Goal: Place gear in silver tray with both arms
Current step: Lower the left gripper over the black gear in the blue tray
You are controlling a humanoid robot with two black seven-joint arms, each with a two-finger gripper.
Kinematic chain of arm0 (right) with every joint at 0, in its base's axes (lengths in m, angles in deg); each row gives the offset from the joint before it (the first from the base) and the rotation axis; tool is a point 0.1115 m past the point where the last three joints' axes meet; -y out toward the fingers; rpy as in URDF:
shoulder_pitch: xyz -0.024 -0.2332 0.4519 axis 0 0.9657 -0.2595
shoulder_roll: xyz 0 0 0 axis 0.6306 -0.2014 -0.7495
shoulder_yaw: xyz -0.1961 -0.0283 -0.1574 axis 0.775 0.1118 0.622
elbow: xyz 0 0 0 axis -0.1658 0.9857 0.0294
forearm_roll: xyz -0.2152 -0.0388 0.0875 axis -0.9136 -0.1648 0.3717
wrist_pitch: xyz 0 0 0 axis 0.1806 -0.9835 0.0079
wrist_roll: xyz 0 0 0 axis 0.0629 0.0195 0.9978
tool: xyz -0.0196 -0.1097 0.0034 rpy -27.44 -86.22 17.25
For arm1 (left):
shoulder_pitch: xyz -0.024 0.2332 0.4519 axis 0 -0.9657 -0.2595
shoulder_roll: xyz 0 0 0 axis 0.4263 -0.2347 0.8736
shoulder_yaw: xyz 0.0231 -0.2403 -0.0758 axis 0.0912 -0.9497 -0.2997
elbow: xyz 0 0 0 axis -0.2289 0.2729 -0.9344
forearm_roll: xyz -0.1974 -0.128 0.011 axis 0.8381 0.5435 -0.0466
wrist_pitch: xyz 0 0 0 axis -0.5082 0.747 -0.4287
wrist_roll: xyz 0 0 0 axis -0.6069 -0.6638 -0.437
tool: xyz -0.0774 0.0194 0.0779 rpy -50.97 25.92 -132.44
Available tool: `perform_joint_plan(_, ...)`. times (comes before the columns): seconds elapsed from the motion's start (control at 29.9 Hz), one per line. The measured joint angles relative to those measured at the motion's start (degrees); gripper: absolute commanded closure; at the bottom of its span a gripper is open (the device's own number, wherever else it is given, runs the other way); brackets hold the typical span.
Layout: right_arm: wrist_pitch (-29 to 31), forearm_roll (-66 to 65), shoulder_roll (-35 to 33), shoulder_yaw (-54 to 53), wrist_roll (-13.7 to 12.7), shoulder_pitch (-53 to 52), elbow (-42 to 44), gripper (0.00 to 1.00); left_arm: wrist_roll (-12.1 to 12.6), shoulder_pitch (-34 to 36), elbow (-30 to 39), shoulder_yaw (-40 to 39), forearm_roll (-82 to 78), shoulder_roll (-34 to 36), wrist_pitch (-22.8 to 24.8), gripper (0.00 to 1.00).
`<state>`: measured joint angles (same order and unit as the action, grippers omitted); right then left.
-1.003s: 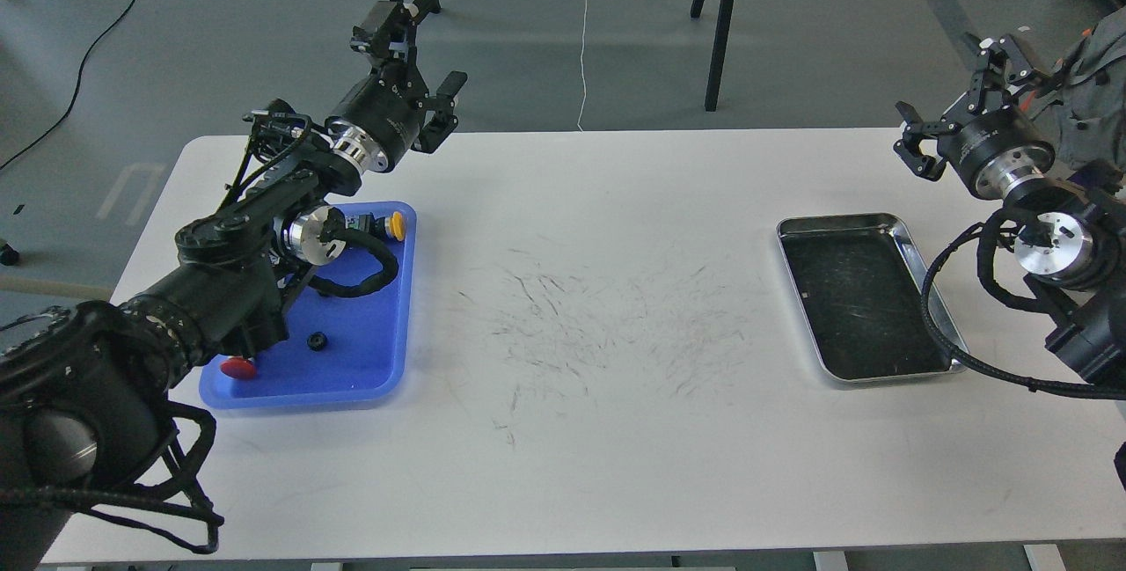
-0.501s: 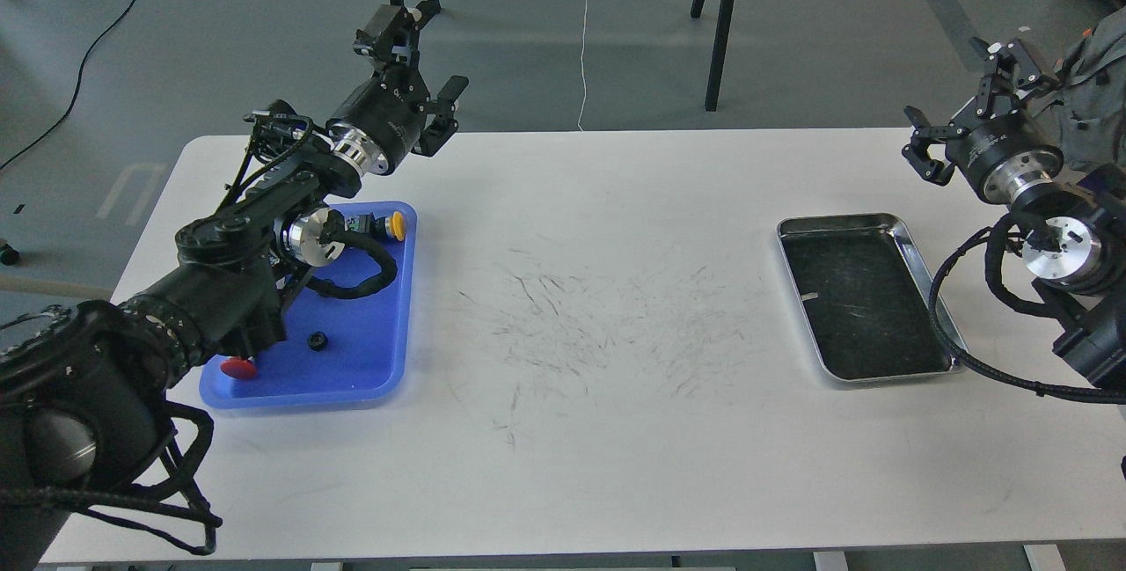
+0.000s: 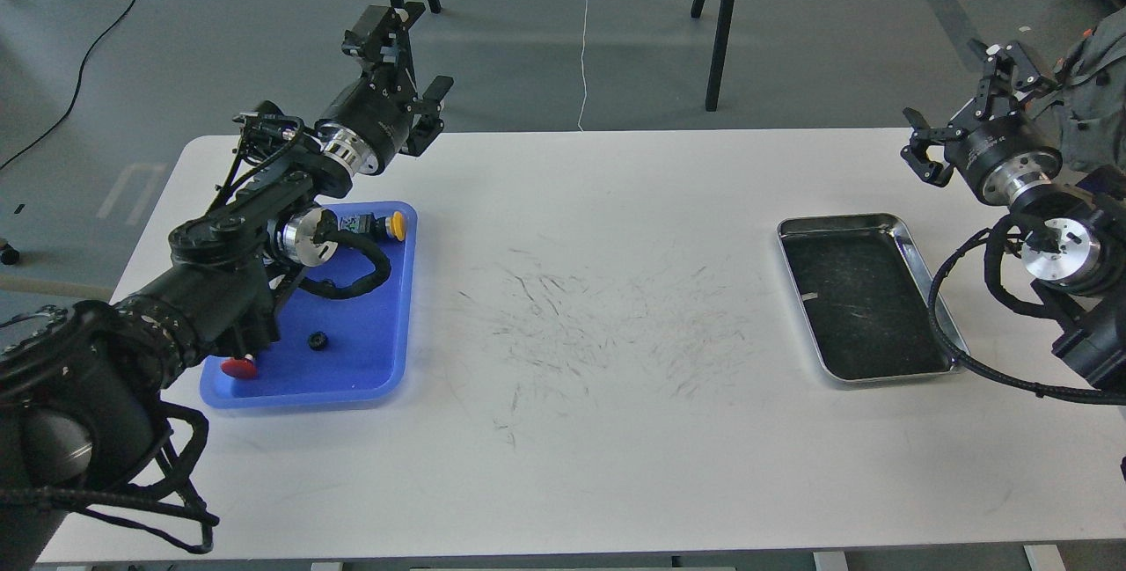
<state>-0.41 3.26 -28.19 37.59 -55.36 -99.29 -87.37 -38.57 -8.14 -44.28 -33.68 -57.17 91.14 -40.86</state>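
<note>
A small black gear [image 3: 317, 341] lies on the floor of the blue plastic tray [image 3: 387, 360] at the table's left. The silver tray [image 3: 840, 222] sits at the right with nothing on its dark scratched floor. My left gripper [image 3: 406, 61] hangs open and holds nothing, above the table's back edge, well beyond the blue tray and the gear. My right gripper [image 3: 961, 106] is also open and holds nothing, raised above the table just behind the silver tray's far right corner.
A red round piece [image 3: 237, 368] and a yellow-capped part [image 3: 398, 225] also lie in the blue tray, which my left arm partly covers. Black stand legs [image 3: 721, 25] rise from the floor behind the white table [image 3: 598, 430]. A black cable loop hangs over the silver tray's right rim.
My left gripper has shifted a little to the left and down. My right gripper drew slightly back to the right a second ago and has hardly moved since.
</note>
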Motion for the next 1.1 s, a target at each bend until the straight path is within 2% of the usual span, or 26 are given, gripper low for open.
perform_joint_plan(1.1, 0.0, 0.0, 0.2, 0.2, 0.0, 0.0, 0.0, 0.02, 0.0, 0.3, -1.3, 1.9, -0.1, 0.4, 2.6, 0.0)
